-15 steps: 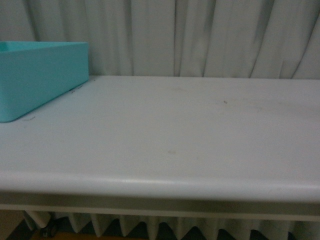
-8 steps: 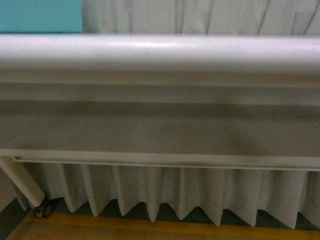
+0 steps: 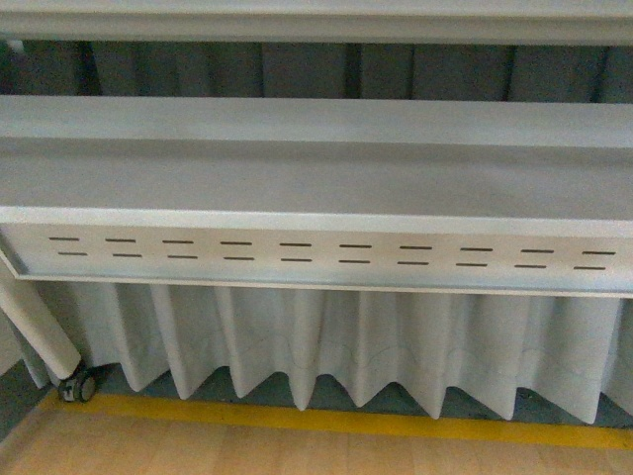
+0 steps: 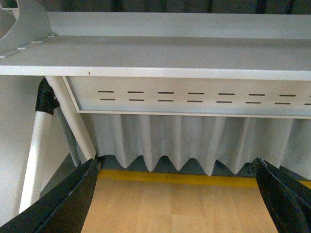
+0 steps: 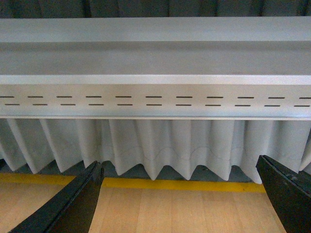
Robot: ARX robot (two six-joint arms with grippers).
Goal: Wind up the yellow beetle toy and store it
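The yellow beetle toy is out of view in every frame. My left gripper [image 4: 177, 194] is open and empty, low down, facing the underside of the white table [image 4: 170, 58] and the wooden floor. My right gripper [image 5: 180, 194] is open and empty too, also below the table's height, facing the same slotted table rail [image 5: 155, 101]. Neither gripper shows in the front view, which sees only the table's underside [image 3: 316, 168].
A slotted white rail [image 3: 316, 255] runs under the table. A white pleated curtain [image 3: 326, 341] hangs behind. A table leg with a caster [image 3: 77, 384] stands at the left. A yellow floor stripe [image 3: 346, 421] borders the wooden floor [image 3: 297, 455].
The front view has dropped from the table top with a teal box, past the table's front edge, down to the table's underside and the floor.
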